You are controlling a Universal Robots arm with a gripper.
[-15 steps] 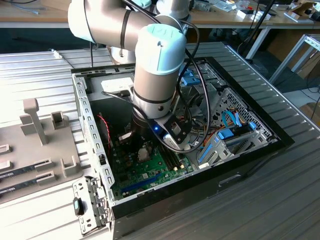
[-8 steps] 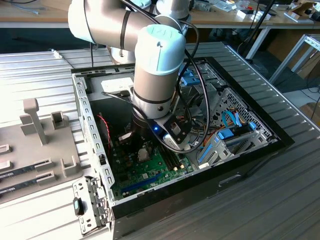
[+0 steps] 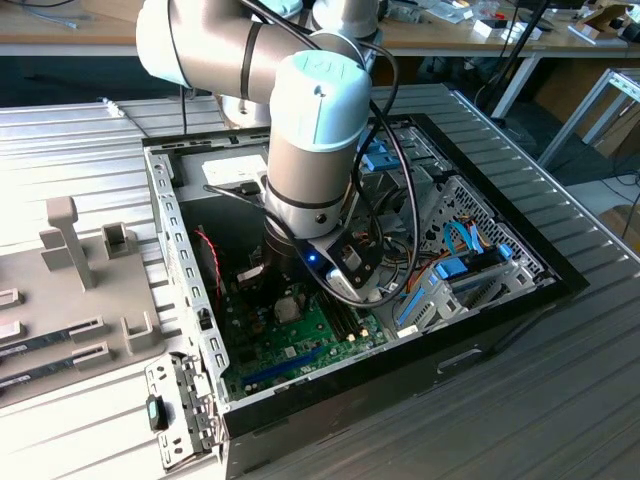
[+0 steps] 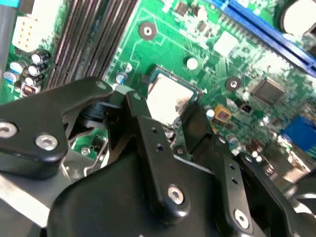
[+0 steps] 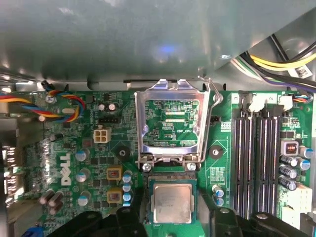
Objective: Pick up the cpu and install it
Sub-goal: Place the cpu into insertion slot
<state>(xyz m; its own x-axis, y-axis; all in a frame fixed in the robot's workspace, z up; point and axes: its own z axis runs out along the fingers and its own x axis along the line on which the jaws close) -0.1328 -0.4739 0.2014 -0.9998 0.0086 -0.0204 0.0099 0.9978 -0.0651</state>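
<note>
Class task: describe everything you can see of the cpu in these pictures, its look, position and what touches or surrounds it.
The cpu is a small flat square chip with a dull silvery metal top and a thin green rim. It lies flat, face up, in the socket on the green motherboard, just below the hinged metal retention frame, which stands flipped open. The black claw sits right at it, its fingers flanking the chip's sides; actual contact cannot be judged.

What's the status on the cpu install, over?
Gripper down over the motherboard, fingers either side of the cpu. Cpu sits in the socket. Load plate stands open. Nothing in the way.
</note>
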